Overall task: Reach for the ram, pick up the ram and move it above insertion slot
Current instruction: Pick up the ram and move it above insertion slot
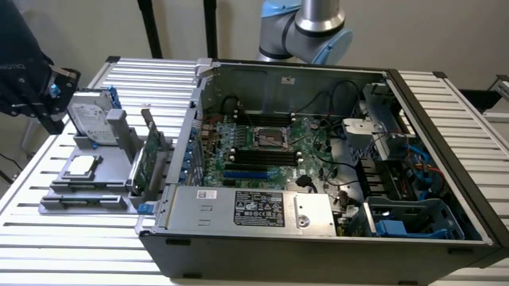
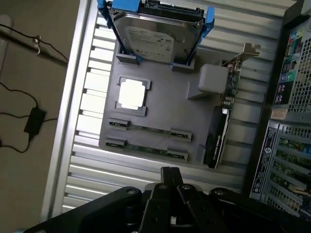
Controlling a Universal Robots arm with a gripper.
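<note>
Wrist view: ram [image 2: 146, 149] apart from jaws

Just ahead of the matt black gripper [image 2: 170, 172] sits a holder tray [image 2: 165, 111] of matt grey plastic; the ram [image 2: 146, 149] in it looks like green circuit board, though dim; beyond, the hard drive [image 2: 155, 36] has a glossy metal lid and blue plastic rails [image 2: 209, 17]; the table [image 2: 92, 160] below is ribbed, shiny metal.

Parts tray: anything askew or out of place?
Nothing stands out. On the tray, both ram sticks lie straight in their slots, the CPU sits square in its recess, and the hard drive and bracketed card stand in their holders.
</note>
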